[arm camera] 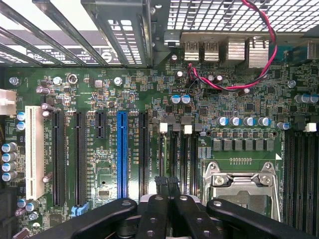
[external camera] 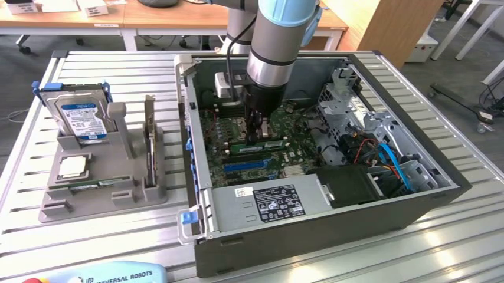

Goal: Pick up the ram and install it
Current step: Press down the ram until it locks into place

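Exterior view, for you: gripper (external camera: 256, 139) closed, down on the motherboard (external camera: 236, 127) by your ram (external camera: 266, 143) stick.

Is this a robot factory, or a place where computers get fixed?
Probably a robotics lab or workshop. An open computer case lies on a slatted metal table, a robot arm reaches into it, and wooden office desks stand behind.

Matt grey metal computer case (external camera: 315, 236) on a ribbed, brushed-metal table (external camera: 118, 236); inside the case, a glossy green motherboard (arm camera: 239, 99) with blue plastic slot (arm camera: 122, 154).
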You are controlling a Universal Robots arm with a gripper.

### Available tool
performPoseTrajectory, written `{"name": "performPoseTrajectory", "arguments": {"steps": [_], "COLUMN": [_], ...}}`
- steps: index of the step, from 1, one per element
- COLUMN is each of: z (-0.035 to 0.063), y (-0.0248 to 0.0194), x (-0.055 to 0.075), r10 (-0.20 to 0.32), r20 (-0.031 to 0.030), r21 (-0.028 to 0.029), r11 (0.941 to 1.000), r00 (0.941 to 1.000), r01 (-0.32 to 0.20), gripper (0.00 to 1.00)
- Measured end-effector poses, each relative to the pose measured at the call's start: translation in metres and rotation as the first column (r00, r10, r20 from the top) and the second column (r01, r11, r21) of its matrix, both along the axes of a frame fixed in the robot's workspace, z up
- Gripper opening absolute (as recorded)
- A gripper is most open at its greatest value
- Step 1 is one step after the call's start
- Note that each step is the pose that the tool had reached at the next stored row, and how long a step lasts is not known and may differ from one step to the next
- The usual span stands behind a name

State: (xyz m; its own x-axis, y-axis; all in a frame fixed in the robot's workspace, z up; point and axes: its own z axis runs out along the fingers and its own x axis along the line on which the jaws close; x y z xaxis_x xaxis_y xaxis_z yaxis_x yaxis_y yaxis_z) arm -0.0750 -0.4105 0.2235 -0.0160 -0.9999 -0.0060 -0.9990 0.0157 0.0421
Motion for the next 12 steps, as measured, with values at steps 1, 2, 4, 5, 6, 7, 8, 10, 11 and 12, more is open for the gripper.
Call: {"name": "performPoseTrajectory", "arguments": {"steps": [1,2,4,5,6,7,8,10,11,12], "z": [0.0,0.0,-0.0001,-0.0001,-0.0001,-0.0002,-0.0002,-0.0002,-0.0003,-0.0003], "y": [0.0,0.0,0.0,0.0,0.0,0.0,0.0,0.0,0.0,0.0], "x": [0.0,0.0,0.0,0.0,0.0,0.0,0.0,0.0,0.0,0.0], "r10": [0.0,0.0,0.0,0.0,0.0,0.0,0.0,0.0,0.0,0.0], "r20": [0.0,0.0,0.0,0.0,0.0,0.0,0.0,0.0,0.0,0.0], "r21": [0.0,0.0,0.0,0.0,0.0,0.0,0.0,0.0,0.0,-0.0001], "r11": [1.0,1.0,1.0,1.0,1.0,1.0,1.0,1.0,1.0,1.0], "r00": [1.0,1.0,1.0,1.0,1.0,1.0,1.0,1.0,1.0,1.0], "r01": [0.0,0.0,0.0,0.0,0.0,0.0,0.0,0.0,0.0,0.0], "gripper": [0.1,0.1,0.1,0.1,0.1,0.1,0.1,0.1,0.1,0.1]}}
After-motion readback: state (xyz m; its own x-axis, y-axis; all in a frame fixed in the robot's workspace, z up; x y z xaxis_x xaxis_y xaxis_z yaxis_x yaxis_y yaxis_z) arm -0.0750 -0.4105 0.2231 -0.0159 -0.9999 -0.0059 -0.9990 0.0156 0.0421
